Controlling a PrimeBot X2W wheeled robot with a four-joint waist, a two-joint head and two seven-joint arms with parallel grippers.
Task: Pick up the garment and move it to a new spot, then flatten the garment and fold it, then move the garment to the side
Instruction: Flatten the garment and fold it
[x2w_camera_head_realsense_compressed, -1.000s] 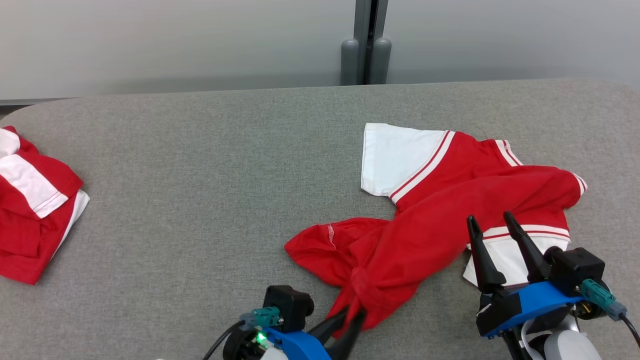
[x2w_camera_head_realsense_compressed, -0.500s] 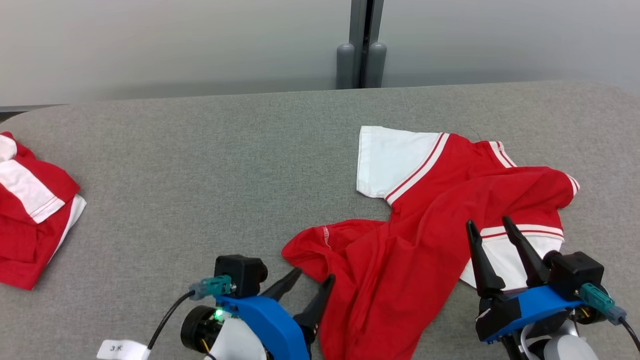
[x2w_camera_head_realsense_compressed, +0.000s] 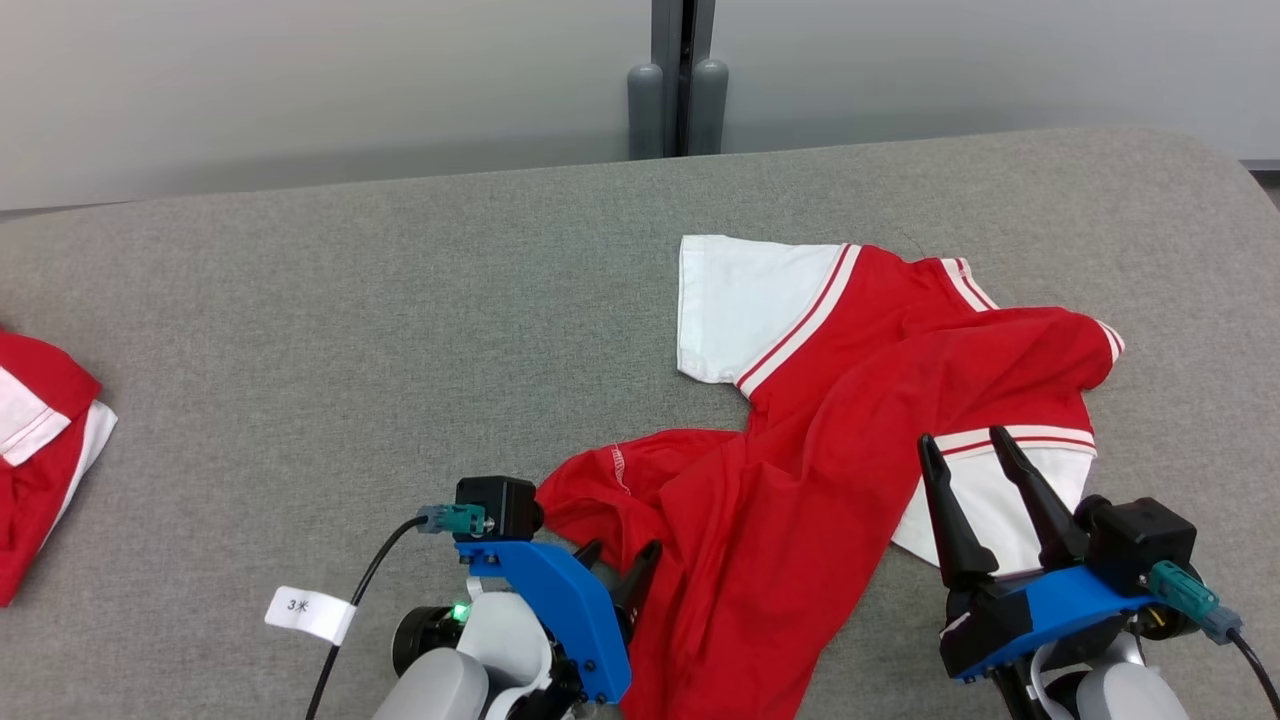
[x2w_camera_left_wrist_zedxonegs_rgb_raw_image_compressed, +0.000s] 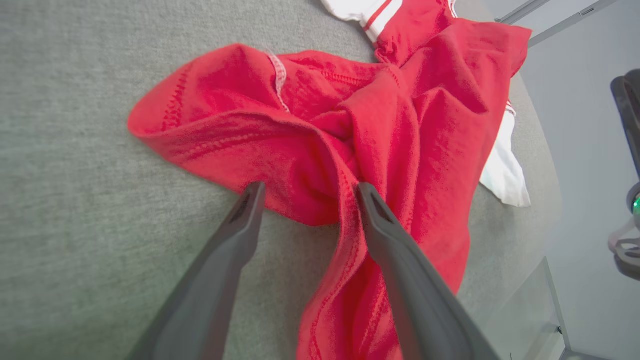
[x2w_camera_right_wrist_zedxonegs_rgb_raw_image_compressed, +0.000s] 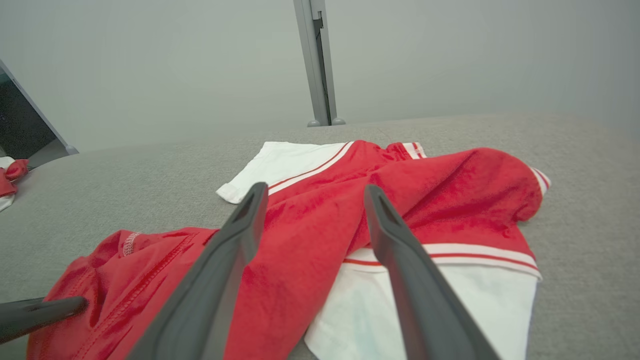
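The red short-sleeved jersey with white sleeves and red-and-white striped trim lies crumpled on the right half of the grey fabric-covered table. From the head view I see one white sleeve spread flat toward the far edge. The other sleeve pokes out under the red body nearer the right edge, and a twisted red hem trails toward the near edge. My left gripper sits at that hem with its jaws apart. My right gripper is over the nearer sleeve, jaws apart too, holding nothing. A second red-and-white garment lies at the table's left edge, well apart from the jersey. A white paper tag hangs on the left arm's cable.

In the left wrist view the jersey bunches into thick folds with the stitched hem turned outward. The left gripper straddles one fold without pinching it.

In the right wrist view the jersey humps up in the middle, with a white sleeve flat in front. The right gripper is spread wide above it. One dark finger of the left gripper touches the red cloth at the lower left.
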